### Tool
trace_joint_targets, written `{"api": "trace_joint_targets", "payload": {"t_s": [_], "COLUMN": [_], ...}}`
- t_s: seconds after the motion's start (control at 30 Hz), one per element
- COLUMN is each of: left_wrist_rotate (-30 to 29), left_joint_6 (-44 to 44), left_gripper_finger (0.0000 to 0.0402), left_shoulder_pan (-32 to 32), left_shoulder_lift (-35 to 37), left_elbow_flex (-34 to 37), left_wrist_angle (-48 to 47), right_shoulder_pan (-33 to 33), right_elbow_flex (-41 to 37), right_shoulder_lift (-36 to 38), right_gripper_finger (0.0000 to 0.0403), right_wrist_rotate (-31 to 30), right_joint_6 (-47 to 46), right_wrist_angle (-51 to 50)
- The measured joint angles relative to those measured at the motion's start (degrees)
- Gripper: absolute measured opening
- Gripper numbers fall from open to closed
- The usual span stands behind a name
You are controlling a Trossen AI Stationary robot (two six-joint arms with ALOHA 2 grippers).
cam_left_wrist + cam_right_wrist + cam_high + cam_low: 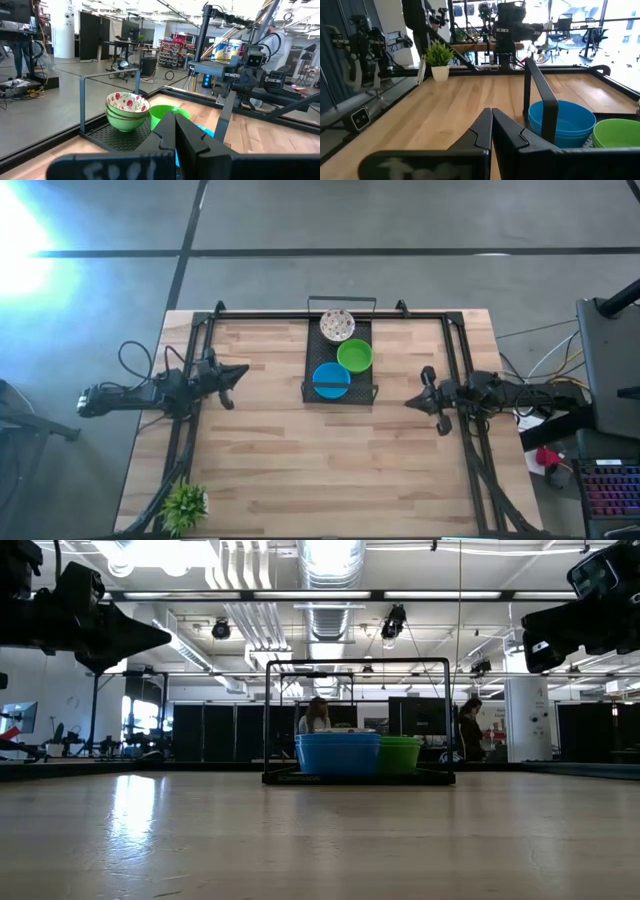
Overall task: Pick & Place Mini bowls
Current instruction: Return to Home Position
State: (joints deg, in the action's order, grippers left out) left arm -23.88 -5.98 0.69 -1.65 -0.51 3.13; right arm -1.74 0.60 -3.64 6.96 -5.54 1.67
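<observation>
Mini bowls sit stacked on the rack, lower ones mostly hidden.

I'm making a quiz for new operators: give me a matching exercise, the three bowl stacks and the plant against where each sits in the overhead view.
1. blue bowls
2. green bowls
3. white floral bowls
4. potted plant

a. rack's top end
b. table's bottom left corner
c. rack's bottom end
d. rack's right side, midway

Pairs: 1-c, 2-d, 3-a, 4-b.

The left gripper and right gripper wait over the table's sides.
</observation>
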Motion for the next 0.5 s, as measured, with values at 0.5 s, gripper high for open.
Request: {"api": "trace_joint_targets", "payload": {"t_s": [0.5], "left_wrist_rotate": [0.0], "left_joint_6": [0.0], "left_gripper_finger": [0.0000], "left_shoulder_pan": [0.0], "left_shoulder_lift": [0.0], "left_elbow_flex": [-0.1], "left_wrist_angle": [-0.1], "right_shoulder_pan": [0.0], "right_elbow_flex": [0.0], "right_shoulder_lift": [-0.3], "right_gripper_finger": [0.0008], "right_wrist_rotate": [0.0], "right_joint_6": [-0.1], "right_wrist_angle": [0.0]}}
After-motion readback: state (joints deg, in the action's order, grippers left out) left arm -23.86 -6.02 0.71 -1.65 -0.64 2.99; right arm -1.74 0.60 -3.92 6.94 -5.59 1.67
